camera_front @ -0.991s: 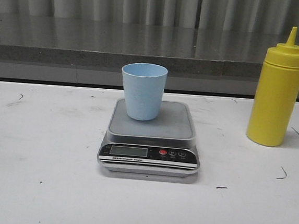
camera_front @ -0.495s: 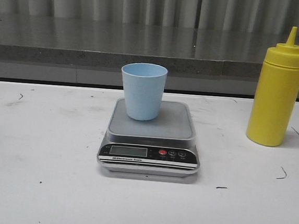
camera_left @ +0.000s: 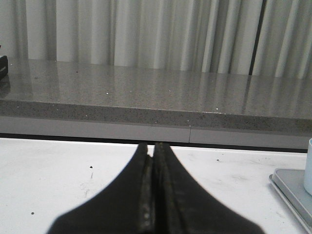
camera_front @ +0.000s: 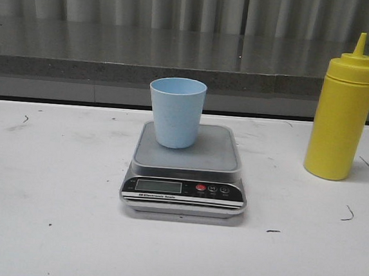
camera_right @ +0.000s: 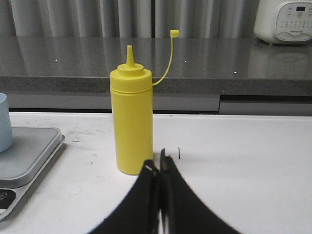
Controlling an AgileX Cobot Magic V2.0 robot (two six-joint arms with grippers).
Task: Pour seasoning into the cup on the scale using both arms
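The pale blue cup (camera_front: 176,111) stands upright on the platform of the silver-grey scale (camera_front: 186,170) in the middle of the white table. The yellow seasoning bottle (camera_front: 340,113) stands upright at the right, its cap hanging off on a strap. Neither arm shows in the front view. In the left wrist view my left gripper (camera_left: 154,146) is shut and empty, low over the table, with the scale's corner (camera_left: 290,187) and the cup's edge (camera_left: 308,165) off to one side. In the right wrist view my right gripper (camera_right: 157,163) is shut and empty, just short of the bottle (camera_right: 131,119).
A grey stone ledge (camera_front: 178,57) runs along the back of the table under a pale curtain. A white appliance (camera_right: 285,19) stands on the ledge at the far right. The table (camera_front: 50,191) bears small dark marks.
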